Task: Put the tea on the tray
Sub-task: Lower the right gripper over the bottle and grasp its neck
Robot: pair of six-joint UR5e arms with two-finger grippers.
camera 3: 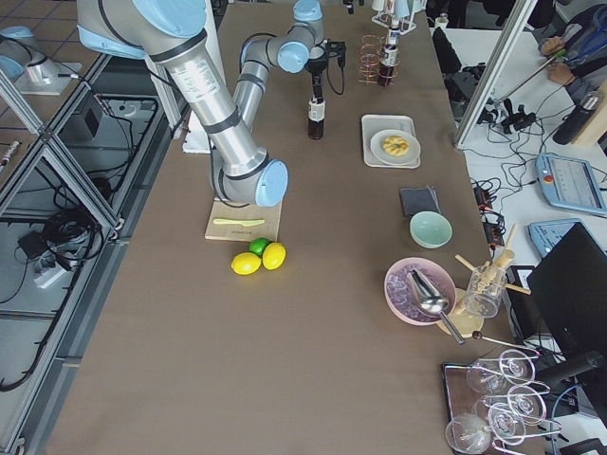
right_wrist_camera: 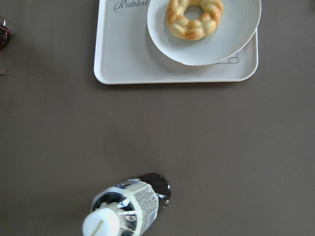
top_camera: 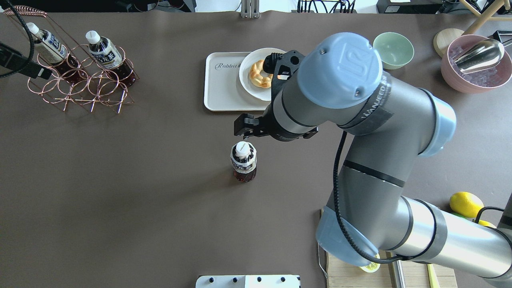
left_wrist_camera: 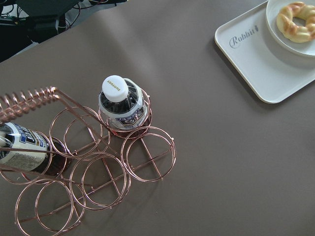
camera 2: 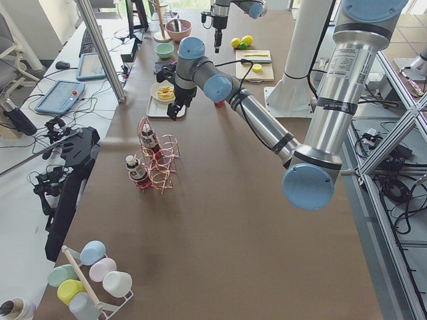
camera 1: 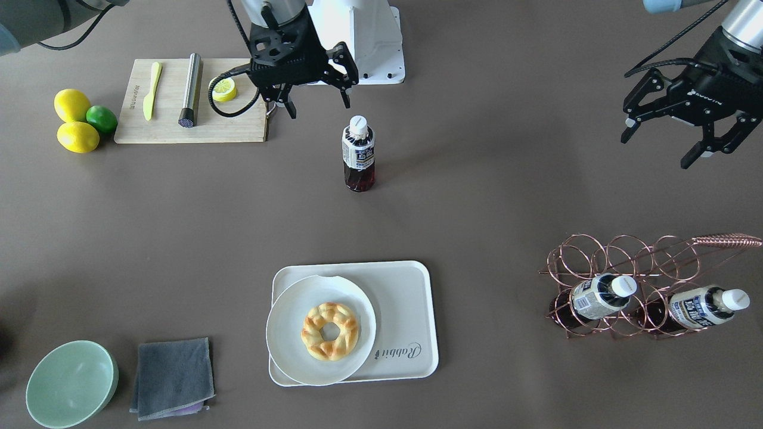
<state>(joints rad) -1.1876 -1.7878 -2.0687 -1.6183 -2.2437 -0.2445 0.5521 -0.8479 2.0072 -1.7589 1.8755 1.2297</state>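
**Step in hand: grasp the free tea bottle with the right gripper**

**Position of parts.** The tea [camera 1: 359,156] stands upright on the bare bench, about midway along its length and well short of the tray [camera 1: 407,296]. The tray lies nearer the operators' edge. A round plate [camera 1: 285,333] carrying a ring pastry [camera 1: 329,330] covers the half of the tray on the robot's right. The half with the "Rabbit" script is bare. Two more bottles stand in the copper wire rack [camera 1: 623,262] towards the bench end on the robot's left.

**State of grippers.** The right gripper [camera 1: 319,106] hangs raised near the tea's cap with its jaws apart. It neither touches nor encloses the bottle. The left gripper [camera 1: 658,146] is also spread and empty, high over the bench, on the robot's side of the rack.

**Procedure (recommended).**
1. Centre the right gripper over the bottle so that one finger passes on each side of it.
2. Lower it to the labelled body below the cap. A hold on the cap alone would likely let the bottle swing.
3. Close squarely. The bottle is tall and narrow, so an off-centre finger may topple it.
4. Lift clear of the tray rim and carry it to the bare half.
5. Set it down flat, apart from the plate, then release.

**Caution.** Clearance beside the plate is limited.
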